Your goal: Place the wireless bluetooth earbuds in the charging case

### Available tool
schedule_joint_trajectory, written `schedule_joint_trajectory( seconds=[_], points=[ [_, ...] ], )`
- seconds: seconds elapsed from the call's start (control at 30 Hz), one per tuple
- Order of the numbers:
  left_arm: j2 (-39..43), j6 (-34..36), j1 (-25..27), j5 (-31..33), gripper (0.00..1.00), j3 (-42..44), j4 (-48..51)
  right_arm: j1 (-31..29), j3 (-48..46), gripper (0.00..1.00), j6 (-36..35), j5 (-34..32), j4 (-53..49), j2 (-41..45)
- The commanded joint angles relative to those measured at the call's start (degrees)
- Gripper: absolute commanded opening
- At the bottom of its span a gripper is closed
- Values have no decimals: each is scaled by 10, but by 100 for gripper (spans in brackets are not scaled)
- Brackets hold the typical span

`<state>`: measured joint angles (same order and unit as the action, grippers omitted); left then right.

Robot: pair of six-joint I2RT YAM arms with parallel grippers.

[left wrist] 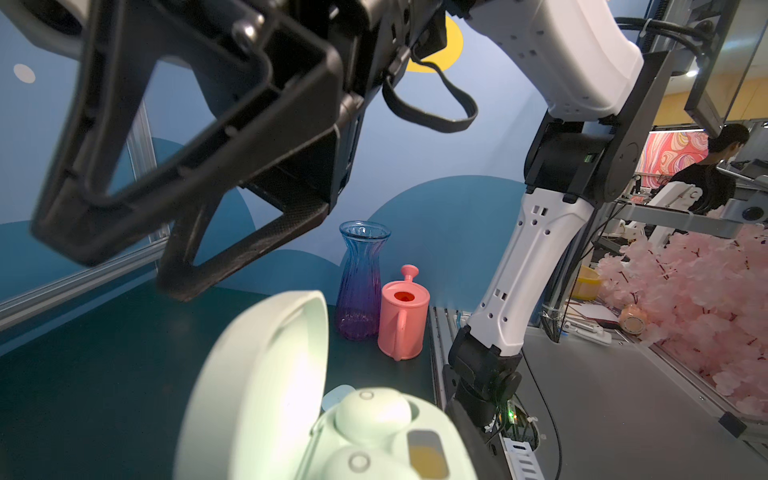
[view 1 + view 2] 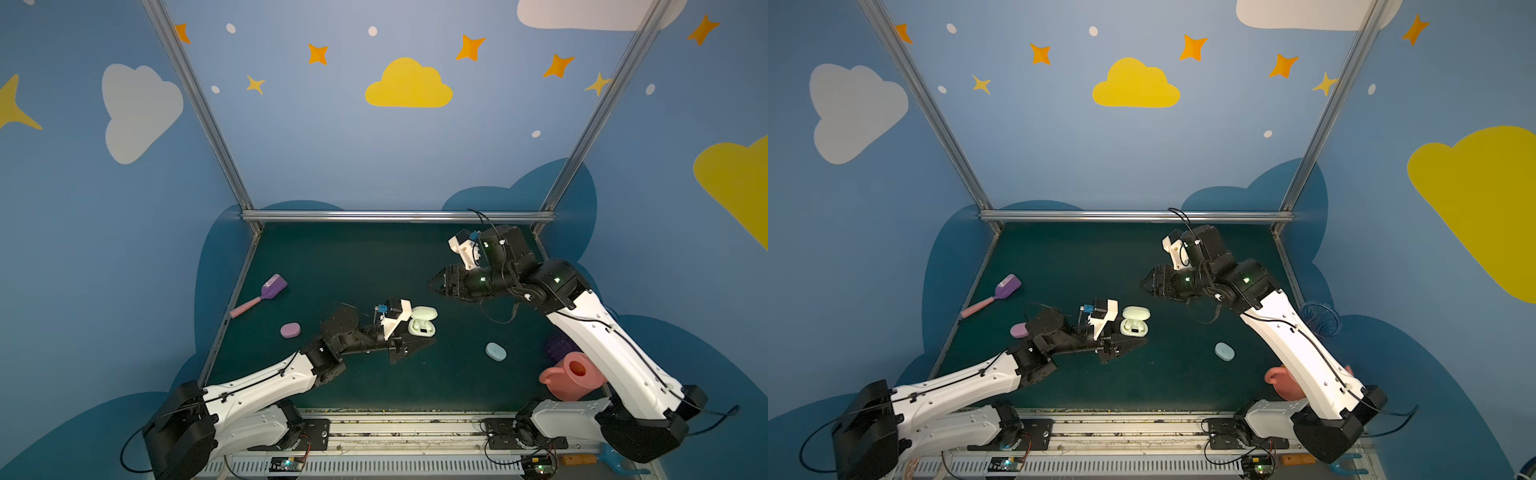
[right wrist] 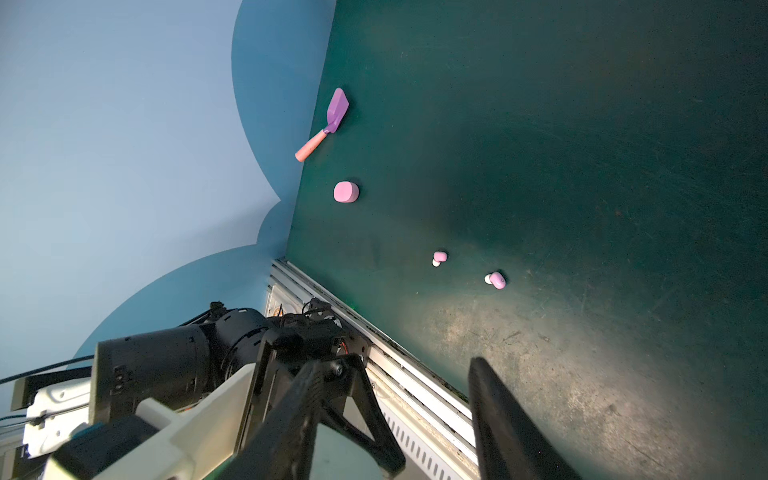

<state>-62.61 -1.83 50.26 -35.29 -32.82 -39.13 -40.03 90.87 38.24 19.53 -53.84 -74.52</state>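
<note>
A mint charging case [image 1: 432, 419] lies open, lid [image 2: 424, 312] tipped to the far side, with two mint earbuds [image 1: 372, 409] seated in its base. My left gripper [image 2: 429, 338] is shut on that case. Only its near finger [image 1: 471, 440] shows, laid along the base's near side; the lid hides the far one. My right gripper [image 3: 405, 368] hangs open and empty above the table, behind and right of the case [image 2: 1133, 327]. Two pink earbuds [image 3: 439, 257] [image 3: 496, 279] lie loose on the mat, hidden in both top views.
A shut pink case [image 2: 290, 330] and a purple scoop [image 2: 266, 293] lie at the left. A shut pale blue case [image 2: 495, 351] sits right of centre. A pink watering can [image 2: 573, 376] and a glass vase [image 1: 359, 282] stand at the right edge.
</note>
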Motion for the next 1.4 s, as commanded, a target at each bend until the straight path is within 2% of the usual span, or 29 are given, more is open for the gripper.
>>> schedule_joint_trajectory(
  seconds=[0.0, 0.2, 0.43, 0.8, 0.97, 1.17, 1.3, 1.37],
  points=[
    [16, 9, 0, -5, 10, 8, 1, 1, 7, 48, 0, 34, 6, -1],
    [26, 12, 0, -1, 10, 12, 5, -20, -1, 39, 15, 58, 11, -6],
    [26, 16, 0, 6, 10, 13, 5, -54, -13, 38, 36, 59, 21, 3],
    [30, 22, 0, 18, 10, 15, 11, -106, -93, 35, 108, 23, 55, 78],
    [26, 21, 0, 17, 10, 14, 9, -136, -108, 35, 111, -12, 38, 90],
    [23, 21, 0, 19, 10, 13, 9, -158, -78, 39, 87, -75, -27, 74],
    [23, 29, 0, 23, 10, 12, 27, -158, -59, 49, 91, -124, -68, 75],
    [23, 34, -1, 29, 10, 12, 36, -158, -59, 55, 98, -128, -68, 79]
  ],
)
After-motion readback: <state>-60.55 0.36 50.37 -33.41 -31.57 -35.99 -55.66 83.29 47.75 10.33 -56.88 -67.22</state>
